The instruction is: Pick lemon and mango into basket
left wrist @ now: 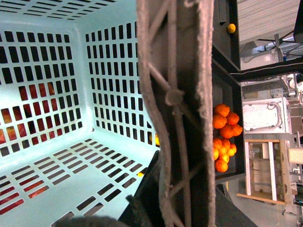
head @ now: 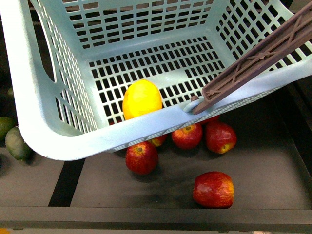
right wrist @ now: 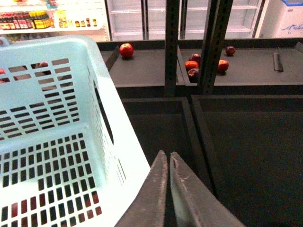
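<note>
Dim trays, bright bkgd, slight blur

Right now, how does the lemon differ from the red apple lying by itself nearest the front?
The lemon is plain yellow; the lone apple is red with yellow streaks. The lemon sits inside the teal basket, by its near wall; the apple lies outside it on the dark tray. The basket rim hides the lemon's lower part; the apple shows in full. Both are smooth-skinned, and no gripper is on either.

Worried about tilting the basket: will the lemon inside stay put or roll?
The lemon looks smooth and oval, so it would probably roll. It seems to rest against the near wall of the basket, which likely checks it. The slotted floor may add slight grip.
</note>
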You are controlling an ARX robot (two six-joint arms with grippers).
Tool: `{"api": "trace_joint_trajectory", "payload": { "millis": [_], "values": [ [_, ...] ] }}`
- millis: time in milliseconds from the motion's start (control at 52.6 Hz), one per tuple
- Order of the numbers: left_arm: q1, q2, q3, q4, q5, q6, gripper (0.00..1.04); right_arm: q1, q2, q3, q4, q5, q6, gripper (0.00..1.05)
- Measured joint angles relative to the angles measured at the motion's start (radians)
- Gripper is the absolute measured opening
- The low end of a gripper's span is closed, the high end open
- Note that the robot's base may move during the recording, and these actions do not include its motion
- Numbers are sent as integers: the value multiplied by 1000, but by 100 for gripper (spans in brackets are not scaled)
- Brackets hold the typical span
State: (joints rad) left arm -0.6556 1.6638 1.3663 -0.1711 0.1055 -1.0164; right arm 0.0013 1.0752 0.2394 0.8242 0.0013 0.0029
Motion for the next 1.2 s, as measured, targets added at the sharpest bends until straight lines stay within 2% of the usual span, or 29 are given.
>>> {"api": "trace_joint_trajectory", "payload": {
  "millis": [399,551,855,950,1197],
  "values": [
    [0,0,0,0,0,-1,6,0,-240,-144,-97,-1,0,3],
    [0,0,0,0,-1,0,6,0,-260,-151,-102,-1,0,30],
    [0,0,0,0,0,0,6,0,-260,-151,-102,-1,0,76],
    [-3,0,0,0,-1,0,6,-1,-261,-151,-103,3,0,97],
    [-14,0,0,0,25,-5,6,-2,-264,-151,-103,2,0,96]
  ]
}}
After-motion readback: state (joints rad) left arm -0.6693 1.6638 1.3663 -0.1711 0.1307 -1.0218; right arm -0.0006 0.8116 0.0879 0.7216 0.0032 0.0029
